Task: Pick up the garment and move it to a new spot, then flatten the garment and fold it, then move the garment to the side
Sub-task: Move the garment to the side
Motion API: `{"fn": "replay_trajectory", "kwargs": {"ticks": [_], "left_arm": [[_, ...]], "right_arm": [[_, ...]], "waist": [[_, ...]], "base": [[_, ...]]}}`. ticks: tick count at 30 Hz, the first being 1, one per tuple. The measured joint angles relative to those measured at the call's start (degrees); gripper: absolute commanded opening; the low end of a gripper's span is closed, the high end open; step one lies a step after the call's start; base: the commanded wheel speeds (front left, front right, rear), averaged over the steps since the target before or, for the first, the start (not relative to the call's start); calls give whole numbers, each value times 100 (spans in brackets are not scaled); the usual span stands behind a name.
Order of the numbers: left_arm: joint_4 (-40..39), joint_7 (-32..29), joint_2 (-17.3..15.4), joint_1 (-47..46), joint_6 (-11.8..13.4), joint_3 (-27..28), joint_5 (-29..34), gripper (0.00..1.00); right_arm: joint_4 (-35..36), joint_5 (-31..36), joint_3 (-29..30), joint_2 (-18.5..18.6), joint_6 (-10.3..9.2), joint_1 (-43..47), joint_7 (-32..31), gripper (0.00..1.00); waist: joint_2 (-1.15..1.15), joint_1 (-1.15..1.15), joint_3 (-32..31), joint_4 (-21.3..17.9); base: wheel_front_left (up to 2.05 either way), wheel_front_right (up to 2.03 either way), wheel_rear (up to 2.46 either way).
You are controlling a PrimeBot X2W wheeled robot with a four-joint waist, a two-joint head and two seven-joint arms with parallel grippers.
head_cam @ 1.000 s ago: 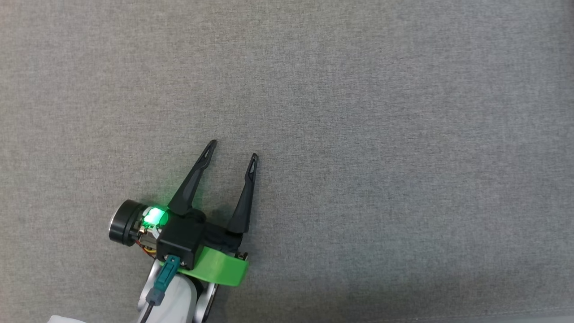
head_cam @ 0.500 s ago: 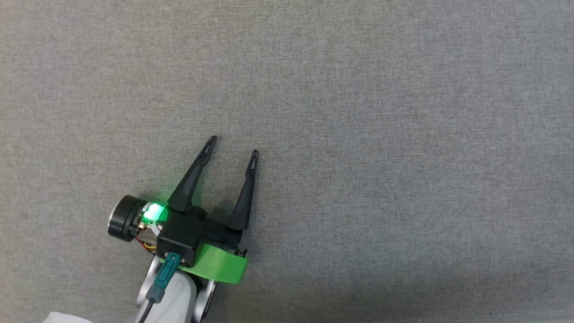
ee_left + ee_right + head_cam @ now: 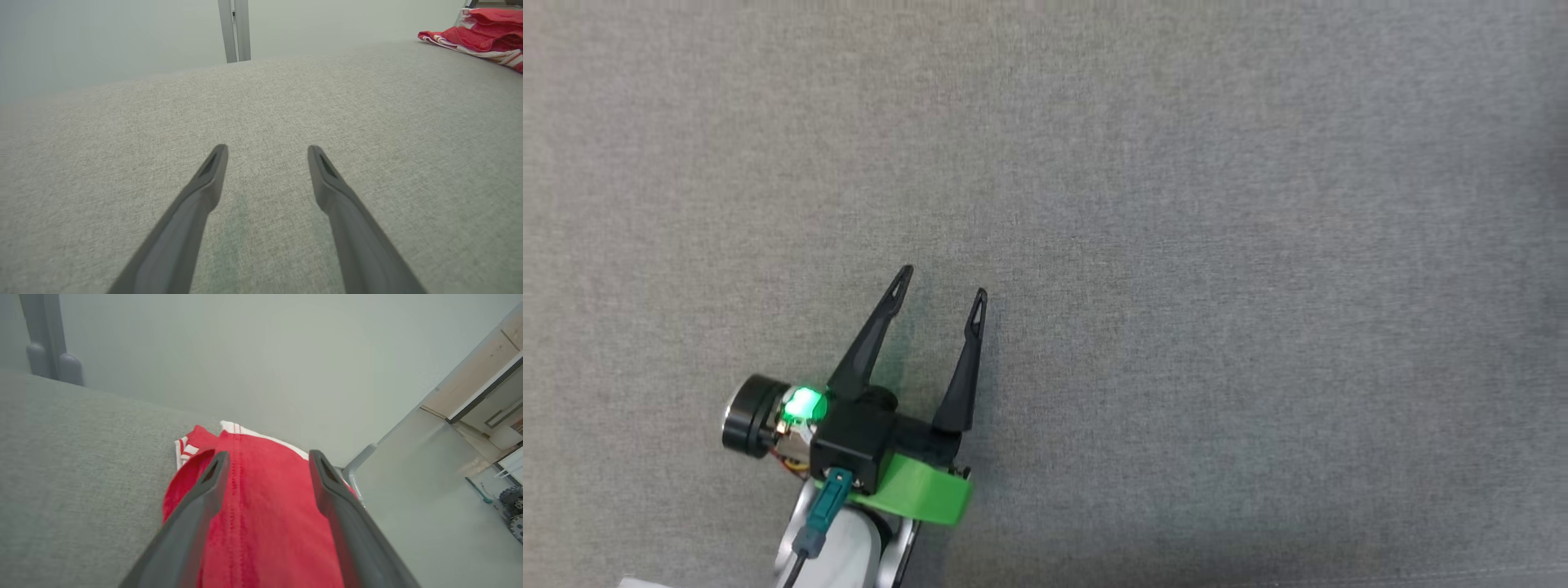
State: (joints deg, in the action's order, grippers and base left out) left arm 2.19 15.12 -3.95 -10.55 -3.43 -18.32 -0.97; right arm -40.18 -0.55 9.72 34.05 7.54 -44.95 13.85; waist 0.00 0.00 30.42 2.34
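I see my left gripper (image 3: 943,282) spread wide above the grey surface (image 3: 1176,245); my right gripper (image 3: 269,454) gapes too, fingers straddling the red garment (image 3: 261,514) at the far right edge

- Soft, even light falls on the grey fabric surface (image 3: 1176,245) in the head view; the weave reads sharp.
- A dim band of shade runs along its near edge, and the far right corner darkens.
- The green lamp (image 3: 803,403) by the left gripper (image 3: 943,281) glows overexposed and tints the fabric beside it green.
- In both wrist views the fingers (image 3: 351,228) blur toward the lens; the red garment (image 3: 265,522) looks soft.
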Motion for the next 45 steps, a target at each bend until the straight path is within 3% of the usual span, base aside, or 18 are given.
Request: {"fn": "replay_trajectory", "kwargs": {"ticks": [6, 17, 24, 31, 45], "left_arm": [[116, 0, 15, 386, 121, 94, -111, 100], [202, 0, 90, 1177, 479, 475, -543, 100], [148, 0, 104, 1650, 653, 822, -833, 100], [-193, 0, 107, 1973, 646, 967, -954, 100], [-326, 0, 108, 2412, 578, 1061, -851, 100]], "right_arm": [[227, -605, -560, -998, -1, 633, 96, 100], [1937, -1335, -1263, -1806, -1, 2583, 114, 100], [2719, -1500, -1419, -2159, -2, 3601, 114, 100], [3223, -1436, -1467, -2423, -3, 4313, 115, 100], [3457, -1322, -1567, -2609, -4, 5092, 115, 100]], "waist": [[0, 0, -626, -58], [0, 0, -1998, -159], [0, -1, -2730, -204], [0, -1, -3253, -259], [0, -1, -3729, -309]], "base": [[0, 0, 0], [0, 0, 0], [0, 0, 0], [0, 0, 0], [0, 0, 0]]}}
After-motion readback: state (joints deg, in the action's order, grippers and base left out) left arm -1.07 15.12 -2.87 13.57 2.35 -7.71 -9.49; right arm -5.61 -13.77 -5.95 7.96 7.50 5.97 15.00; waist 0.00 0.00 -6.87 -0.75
